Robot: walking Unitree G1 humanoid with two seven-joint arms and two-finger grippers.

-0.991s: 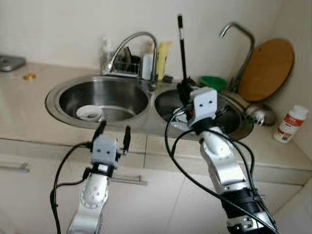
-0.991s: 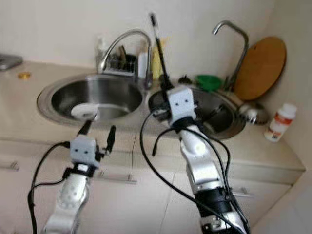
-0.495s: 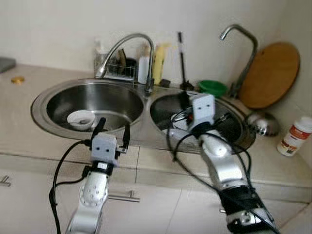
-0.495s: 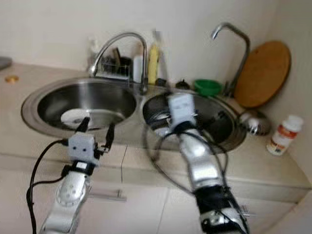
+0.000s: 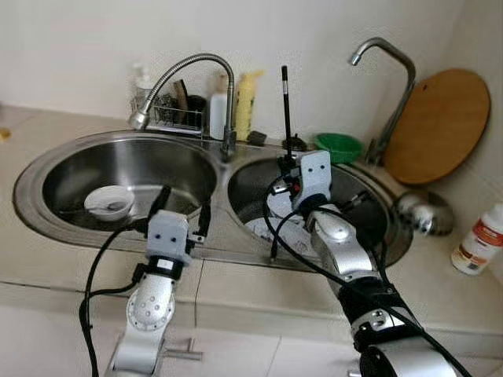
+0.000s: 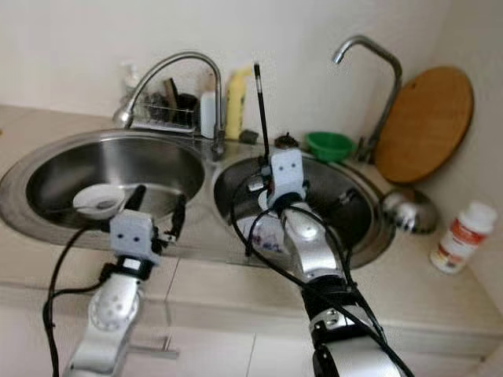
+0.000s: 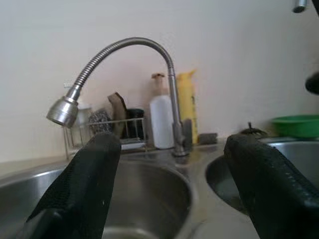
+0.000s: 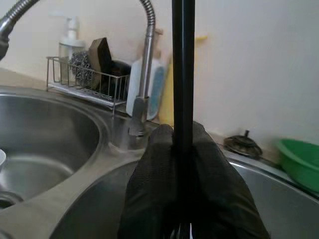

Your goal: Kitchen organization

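Right gripper is pinching a black rod tight between both fingers, rod standing upright above the fingertips over the right sink, while left gripper is hovering with fingers spread wide and empty, left sink beyond them.

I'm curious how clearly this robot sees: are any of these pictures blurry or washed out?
Eye views: evenly lit and fairly sharp, with soft glare on the left sink basin. Left wrist view: the left gripper fingers loom large and soft while the faucet is crisp. Right wrist view: the right gripper and its black rod are fairly sharp.
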